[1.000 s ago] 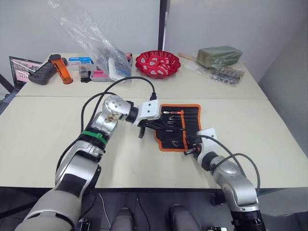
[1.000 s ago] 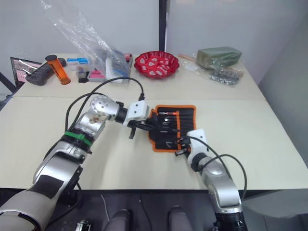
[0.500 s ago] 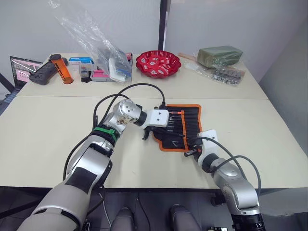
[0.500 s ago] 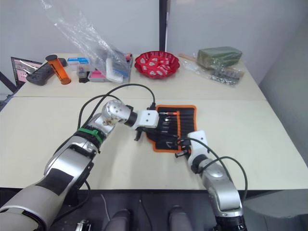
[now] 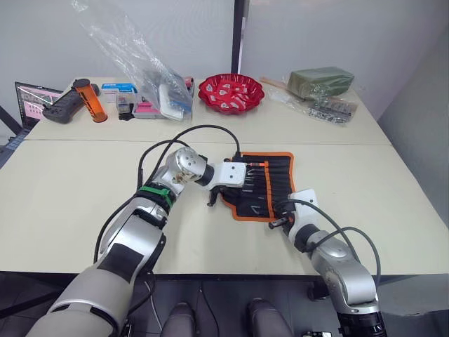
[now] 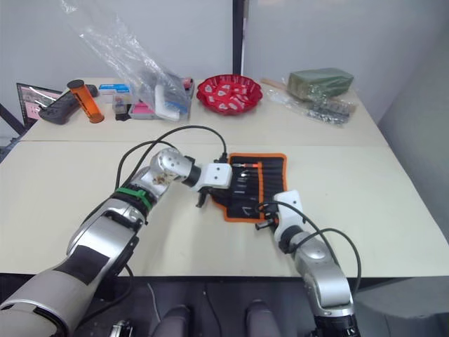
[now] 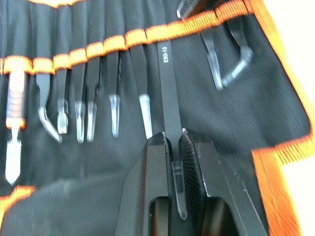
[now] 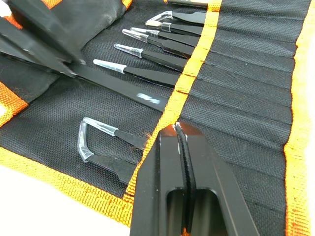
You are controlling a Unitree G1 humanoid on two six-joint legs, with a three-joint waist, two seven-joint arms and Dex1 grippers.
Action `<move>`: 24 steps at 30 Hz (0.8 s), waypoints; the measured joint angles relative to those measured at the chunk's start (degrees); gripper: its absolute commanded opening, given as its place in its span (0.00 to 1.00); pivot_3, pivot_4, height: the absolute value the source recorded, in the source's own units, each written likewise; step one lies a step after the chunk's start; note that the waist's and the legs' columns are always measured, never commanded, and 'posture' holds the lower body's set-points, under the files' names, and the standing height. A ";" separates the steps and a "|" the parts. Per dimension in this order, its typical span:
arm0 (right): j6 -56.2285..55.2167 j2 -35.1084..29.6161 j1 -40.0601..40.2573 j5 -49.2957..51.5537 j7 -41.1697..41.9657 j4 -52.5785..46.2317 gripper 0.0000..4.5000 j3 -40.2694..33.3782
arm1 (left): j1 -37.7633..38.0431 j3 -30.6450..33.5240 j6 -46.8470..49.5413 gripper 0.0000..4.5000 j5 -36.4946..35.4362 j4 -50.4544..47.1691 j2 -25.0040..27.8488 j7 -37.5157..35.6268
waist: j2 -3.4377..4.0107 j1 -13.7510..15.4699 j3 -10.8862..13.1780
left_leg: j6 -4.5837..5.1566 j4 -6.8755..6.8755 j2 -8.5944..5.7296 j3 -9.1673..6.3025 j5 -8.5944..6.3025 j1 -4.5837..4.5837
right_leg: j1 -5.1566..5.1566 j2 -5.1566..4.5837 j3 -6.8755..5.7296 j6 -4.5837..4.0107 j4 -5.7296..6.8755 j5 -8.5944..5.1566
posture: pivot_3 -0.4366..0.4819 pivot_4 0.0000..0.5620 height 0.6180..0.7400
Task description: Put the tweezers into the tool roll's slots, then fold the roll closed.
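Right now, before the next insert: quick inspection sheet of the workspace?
Surface: cream table, two tops butted together, seam across the far part.
Job's things: tool roll lies open and flat; several tweezers sit in the slots; one straight pair of tweezers is partway into a slot.
Clutter: at the far edge, red bowl, plastic bag, orange cylinder, black game controller, green packet.
Grippers: left gripper shut on the straight pair's capped end; right gripper shut on the roll's orange pocket trim.
Cables: black cable loops over the left arm; another loops along the right arm.
Surroundings: pale wall, laptop at far left.
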 measured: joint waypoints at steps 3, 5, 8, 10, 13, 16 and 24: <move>-0.05 0.25 0.05 0.00 -0.03 0.00 0.00 -0.01 | -0.03 0.04 0.51 0.00 0.16 0.50 -1.45 1.09 | 0.00 -0.09 0.00 | 0.00 -0.01 0.00 0.00 0.00 0.01 | 0.00 0.00 0.00 0.00 0.02 0.00 | 0.48 0.27 0.96; -0.09 0.35 0.11 0.00 -0.09 -0.01 0.00 -0.02 | -0.07 0.04 0.55 0.00 0.18 0.55 -1.69 1.46 | 0.00 -0.11 0.00 | 0.00 0.00 0.00 0.00 0.00 0.02 | 0.00 0.00 0.00 -0.03 0.03 0.02 | 0.48 0.27 0.96; -0.19 0.47 0.54 -0.02 -0.60 -0.31 0.00 -0.09 | -0.34 0.15 1.65 0.00 0.18 0.89 -2.75 1.98 | 0.00 0.09 0.00 | 0.00 0.03 -0.01 0.00 0.00 0.00 | 0.00 0.00 0.00 -0.04 0.02 0.02 | 0.48 0.27 0.96; -0.20 0.69 0.80 -0.02 -0.88 -0.56 0.00 -0.10 | -0.34 0.32 2.17 0.00 0.18 0.92 -3.66 2.11 | 0.00 0.15 0.00 | 0.00 0.02 -0.01 0.00 0.00 0.00 | 0.00 0.00 0.00 -0.03 0.03 0.02 | 0.48 0.27 0.96; -0.21 0.89 0.83 -0.02 -1.11 -0.59 0.00 -0.09 | -0.36 0.37 2.64 0.00 0.18 1.13 -5.43 2.97 | 0.00 0.15 0.00 | 0.00 0.03 -0.01 0.00 0.00 0.01 | 0.00 0.00 0.00 -0.04 0.03 0.02 | 0.48 0.27 0.96; -0.23 0.90 0.88 -0.04 -1.22 -0.59 0.00 -0.10 | -0.40 0.86 2.69 0.00 0.17 2.36 -6.99 3.97 | 0.00 0.22 0.00 | 0.00 0.04 -0.02 0.00 0.00 0.01 | 0.01 0.00 0.00 -0.04 0.03 0.02 | 0.48 0.27 0.96; -0.31 0.99 1.14 -0.06 -1.69 -0.80 0.00 -0.16 | -1.27 1.19 2.68 0.00 0.30 4.96 -9.94 6.61 | 0.00 0.43 0.00 | 0.00 0.05 -0.03 0.00 0.00 0.00 | 0.01 -0.01 0.00 -0.03 0.03 0.02 | 0.48 0.27 0.96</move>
